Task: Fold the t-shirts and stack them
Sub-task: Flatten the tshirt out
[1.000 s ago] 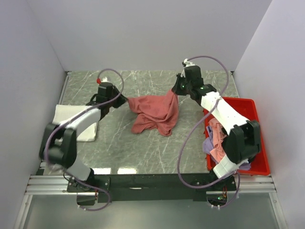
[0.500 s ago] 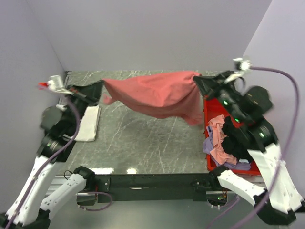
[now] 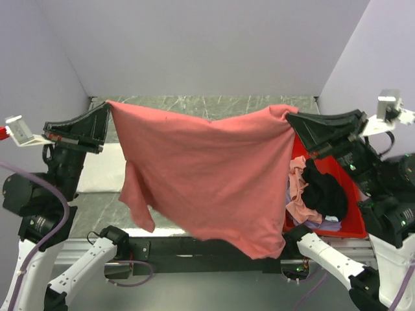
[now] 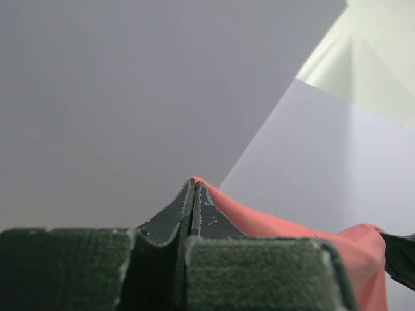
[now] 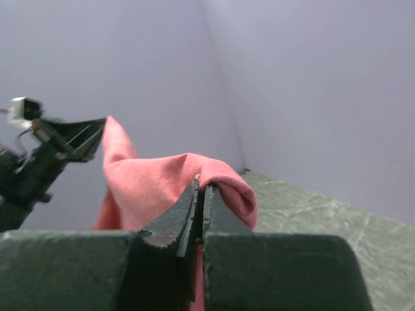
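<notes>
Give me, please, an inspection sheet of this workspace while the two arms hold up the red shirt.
Surface: grey marbled table, mostly hidden behind the raised shirt.
Job's things: red t-shirt stretched in the air between both grippers; white t-shirt flat on the table at the left; pink t-shirt, black t-shirt and lavender t-shirt heaped in the tray.
Clutter: only the red tray, at the right.
Grippers: left gripper and right gripper each shut on an upper edge of the red t-shirt.
Cables: purple cable loops below the left arm's base, away from the shirts.
Surroundings: plain walls on three sides.
</notes>
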Robot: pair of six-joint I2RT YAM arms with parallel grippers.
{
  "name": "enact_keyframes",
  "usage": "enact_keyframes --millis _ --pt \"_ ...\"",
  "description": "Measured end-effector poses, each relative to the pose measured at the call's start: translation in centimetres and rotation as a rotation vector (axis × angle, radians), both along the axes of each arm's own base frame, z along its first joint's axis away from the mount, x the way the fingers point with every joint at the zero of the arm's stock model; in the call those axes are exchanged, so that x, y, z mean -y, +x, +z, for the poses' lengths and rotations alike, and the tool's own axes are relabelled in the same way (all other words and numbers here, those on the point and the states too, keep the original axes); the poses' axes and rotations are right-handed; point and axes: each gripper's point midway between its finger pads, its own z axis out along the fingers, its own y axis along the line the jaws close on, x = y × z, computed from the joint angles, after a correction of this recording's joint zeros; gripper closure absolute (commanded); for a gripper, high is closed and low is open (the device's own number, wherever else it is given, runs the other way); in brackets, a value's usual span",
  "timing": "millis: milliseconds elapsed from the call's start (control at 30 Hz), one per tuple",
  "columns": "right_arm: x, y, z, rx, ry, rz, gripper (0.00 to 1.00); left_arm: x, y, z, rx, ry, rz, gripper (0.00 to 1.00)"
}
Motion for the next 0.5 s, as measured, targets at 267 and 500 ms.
enact_keyframes --millis 267,500 --pt "-2.4 16.1 -7.9 -0.28 -0.116 -0.229 1.0 -0.4 12.6 -11.0 -0.415 0.024 0.283 0.5" --pt "-5.4 31.9 -33.7 -0.815 -0.446 -0.306 0.12 -2.0 20.3 -36.7 -1.105 0.277 0.492 0.0"
